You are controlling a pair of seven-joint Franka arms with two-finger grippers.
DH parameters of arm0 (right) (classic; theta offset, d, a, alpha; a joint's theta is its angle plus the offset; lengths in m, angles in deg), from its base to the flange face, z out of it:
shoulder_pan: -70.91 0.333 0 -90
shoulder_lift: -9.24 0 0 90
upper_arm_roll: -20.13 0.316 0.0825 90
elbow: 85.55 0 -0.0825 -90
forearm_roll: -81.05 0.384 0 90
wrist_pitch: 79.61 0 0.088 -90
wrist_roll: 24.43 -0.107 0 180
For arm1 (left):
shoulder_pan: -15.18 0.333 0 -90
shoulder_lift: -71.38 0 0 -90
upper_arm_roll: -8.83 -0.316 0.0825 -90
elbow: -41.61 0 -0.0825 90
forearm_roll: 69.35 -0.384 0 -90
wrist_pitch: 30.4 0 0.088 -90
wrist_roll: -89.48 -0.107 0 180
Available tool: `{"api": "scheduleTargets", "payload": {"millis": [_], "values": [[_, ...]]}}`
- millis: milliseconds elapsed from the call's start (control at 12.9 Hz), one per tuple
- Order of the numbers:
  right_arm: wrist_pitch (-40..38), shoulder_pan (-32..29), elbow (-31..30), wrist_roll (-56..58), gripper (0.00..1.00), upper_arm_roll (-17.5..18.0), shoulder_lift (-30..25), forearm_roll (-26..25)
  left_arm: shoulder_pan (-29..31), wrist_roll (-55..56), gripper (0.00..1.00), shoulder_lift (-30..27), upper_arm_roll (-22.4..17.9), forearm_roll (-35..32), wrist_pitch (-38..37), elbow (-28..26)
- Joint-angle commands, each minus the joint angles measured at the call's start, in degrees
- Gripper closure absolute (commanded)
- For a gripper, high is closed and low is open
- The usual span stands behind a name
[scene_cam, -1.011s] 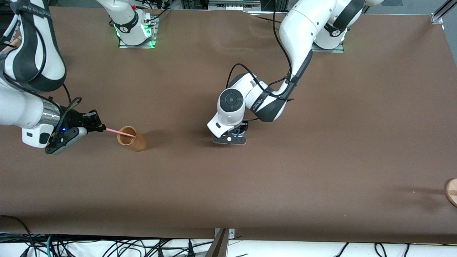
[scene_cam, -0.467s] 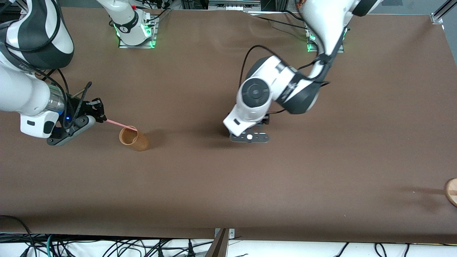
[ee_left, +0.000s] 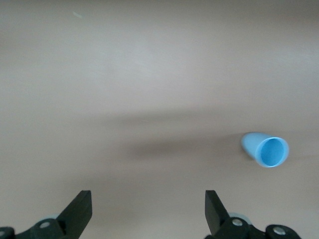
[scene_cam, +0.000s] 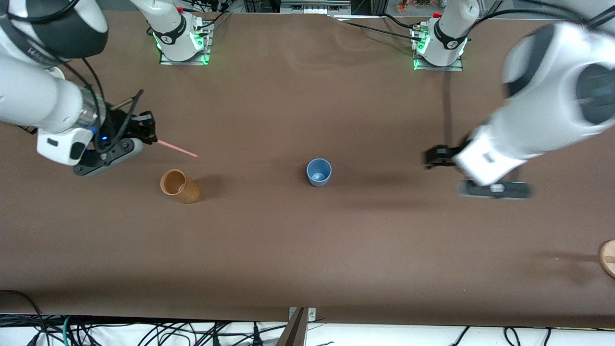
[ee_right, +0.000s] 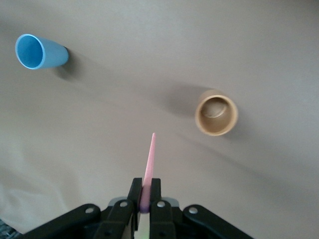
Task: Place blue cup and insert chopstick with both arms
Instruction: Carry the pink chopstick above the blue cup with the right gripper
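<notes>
Blue cup (scene_cam: 318, 171) upright mid-table, ready as target. Right gripper (scene_cam: 150, 133) clenches pink chopstick (scene_cam: 177, 148), tip outward for insertion, above tan cup (scene_cam: 178, 186). Left gripper (scene_cam: 435, 157) fingers spread, empty, clear of cup.

Two arms up over the tabletop, one hand gripping, one spread.

The right hand (scene_cam: 144, 132), at the frame's left edge below its arm's bulky wrist, is clamped on the chopstick (scene_cam: 177, 148). The left hand (scene_cam: 435, 157), right of centre, hangs blurred with fingers (ee_left: 79, 211) wide apart, holding nothing.
</notes>
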Motion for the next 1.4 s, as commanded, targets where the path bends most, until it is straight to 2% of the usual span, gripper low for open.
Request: {"api": "scheduleTargets", "payload": {"millis": [0, 156, 389, 622, 778, 933, 1167, 1322], "values": [[-2.4, 6.9, 3.6, -12.4, 0.98, 0.1, 0.7, -1.2, 5.0, -5.3, 0.0, -8.9, -1.6, -0.6, -0.3, -7.7], [-0.8, 13.0, 3.9, -23.7, 0.98, 0.2, 1.7, -1.0, 9.1, -5.0, 0.0, -15.1, -1.8, -0.6, -0.5, -12.5], [3.4, 20.0, 4.3, -37.0, 0.98, 0.3, 4.0, -1.0, 10.0, -5.8, 0.0, -23.1, -3.9, -0.6, 0.2, -23.4], [5.6, 26.3, 11.6, -47.9, 0.98, 0.1, 10.9, -1.1, 8.9, -5.8, 0.0, -27.3, -4.4, -0.7, 5.2, -30.6], [7.7, 30.6, 15.9, -53.7, 0.98, -1.2, 15.3, -1.2, 7.8, -5.7, 0.0, -26.4, -4.5, -0.7, 4.9, -30.0], [12.0, 33.3, 15.9, -55.4, 0.98, -3.6, 16.7, -1.2, 8.5, -6.1, 0.0, -25.0, -4.4, -0.6, 4.9, -29.5], [16.1, 33.6, 15.9, -55.0, 0.98, -5.1, 18.8, -1.3, 8.5, -8.5, 0.0, -24.2, -4.4, -0.6, 4.9, -28.7], [16.5, 34.1, 15.9, -54.7, 0.98, -5.2, 19.4, -3.8, 8.2, -8.2, 0.0, -23.9, -4.1, -0.6, 4.9, -28.6]]}}
